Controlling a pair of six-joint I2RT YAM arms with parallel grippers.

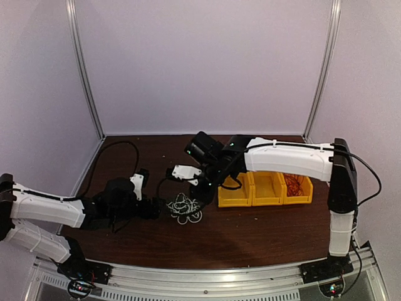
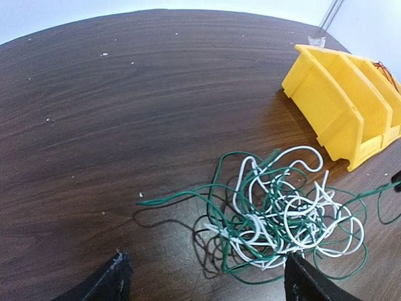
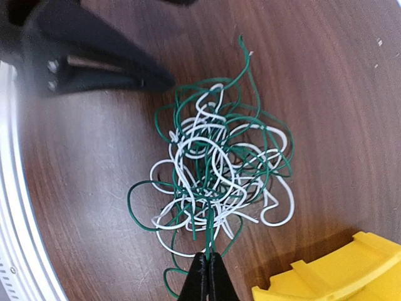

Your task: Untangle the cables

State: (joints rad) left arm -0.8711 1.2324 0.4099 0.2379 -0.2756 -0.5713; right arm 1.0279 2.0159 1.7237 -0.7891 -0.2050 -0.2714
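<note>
The cables are a fist-sized tangle of thin green and white wires (image 1: 183, 208) lying on the dark wooden table. The tangle also shows in the left wrist view (image 2: 282, 216) and the right wrist view (image 3: 213, 169). My right gripper (image 3: 208, 258) is shut on a green wire at the tangle's edge, beside the bins; in the top view it (image 1: 202, 187) sits just above the tangle. My left gripper (image 2: 210, 283) is open and empty, low over the table, with the tangle's near edge just beyond its fingertips (image 2: 116, 276). In the top view it (image 1: 151, 209) is just left of the tangle.
Three yellow bins (image 1: 266, 188) stand in a row right of the tangle; the rightmost holds red wires (image 1: 294, 183). The nearest bin shows in the wrist views (image 2: 338, 100) (image 3: 332, 279). The left gripper's black finger (image 3: 100, 66) lies beside the tangle. White walls enclose the table.
</note>
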